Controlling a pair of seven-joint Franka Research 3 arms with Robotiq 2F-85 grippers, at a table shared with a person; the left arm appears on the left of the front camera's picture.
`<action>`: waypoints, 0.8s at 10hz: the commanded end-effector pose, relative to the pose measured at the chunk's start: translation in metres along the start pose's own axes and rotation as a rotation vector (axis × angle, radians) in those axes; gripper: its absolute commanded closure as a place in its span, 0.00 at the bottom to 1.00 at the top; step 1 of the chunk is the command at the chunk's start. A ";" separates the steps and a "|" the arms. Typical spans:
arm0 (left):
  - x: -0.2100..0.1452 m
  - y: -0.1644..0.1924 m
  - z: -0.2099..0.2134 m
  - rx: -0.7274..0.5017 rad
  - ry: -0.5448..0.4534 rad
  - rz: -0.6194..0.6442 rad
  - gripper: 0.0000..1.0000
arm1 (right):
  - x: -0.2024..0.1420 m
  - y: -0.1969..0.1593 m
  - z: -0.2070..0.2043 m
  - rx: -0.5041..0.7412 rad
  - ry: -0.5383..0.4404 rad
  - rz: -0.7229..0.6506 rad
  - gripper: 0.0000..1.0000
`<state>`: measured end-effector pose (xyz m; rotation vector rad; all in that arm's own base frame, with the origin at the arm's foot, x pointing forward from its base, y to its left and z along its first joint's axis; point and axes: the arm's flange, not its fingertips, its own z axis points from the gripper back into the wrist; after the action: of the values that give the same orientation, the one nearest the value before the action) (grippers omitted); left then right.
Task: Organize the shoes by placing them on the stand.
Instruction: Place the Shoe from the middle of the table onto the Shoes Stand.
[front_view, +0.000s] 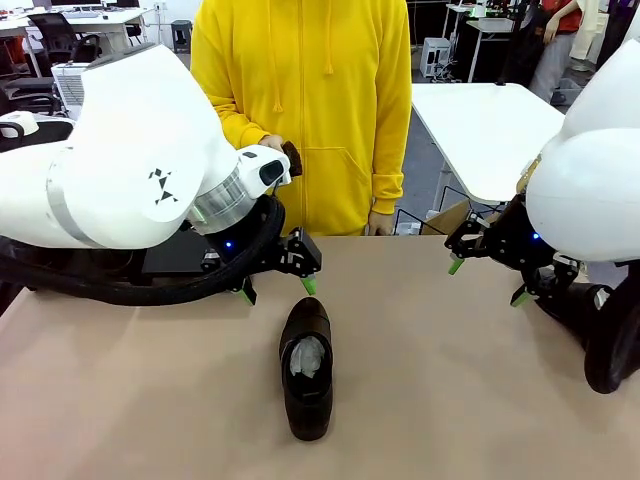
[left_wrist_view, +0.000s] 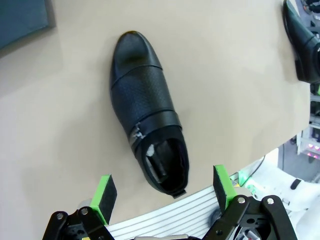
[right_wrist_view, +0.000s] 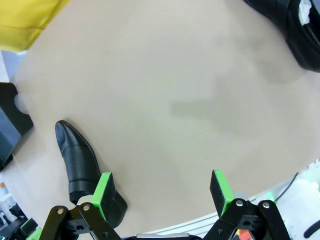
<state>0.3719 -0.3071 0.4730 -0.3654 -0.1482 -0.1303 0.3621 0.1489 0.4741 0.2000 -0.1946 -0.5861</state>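
While you look from the front, one shoe (front_view: 307, 370) lies in the middle of the table (front_view: 450, 400). A second shoe (front_view: 610, 340) sits at the right edge. The left gripper (front_view: 277, 288) hangs just behind the middle one, wide open and holding nothing. The right gripper (front_view: 487, 280) is wide open and holds nothing too.

From the left wrist, you see a bare corner of the stand (left_wrist_view: 25, 20).

From the right wrist, both shoes lie on the table.

The job looks hardly begun: both shoes are left to move.
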 end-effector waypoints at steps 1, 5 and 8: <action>-0.013 -0.036 -0.010 -0.091 0.009 0.033 0.00 | 0.001 0.001 0.001 0.018 0.002 0.013 0.00; -0.030 -0.093 -0.048 -0.054 0.149 0.121 0.00 | 0.001 0.001 0.001 0.018 0.002 0.013 0.00; -0.022 -0.101 -0.083 0.068 0.204 0.163 0.00 | 0.001 0.001 0.001 0.018 0.002 0.013 0.00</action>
<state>0.3363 -0.4165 0.4245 -0.3454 0.0650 -0.0198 0.3620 0.1491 0.4741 0.1997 -0.1950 -0.5857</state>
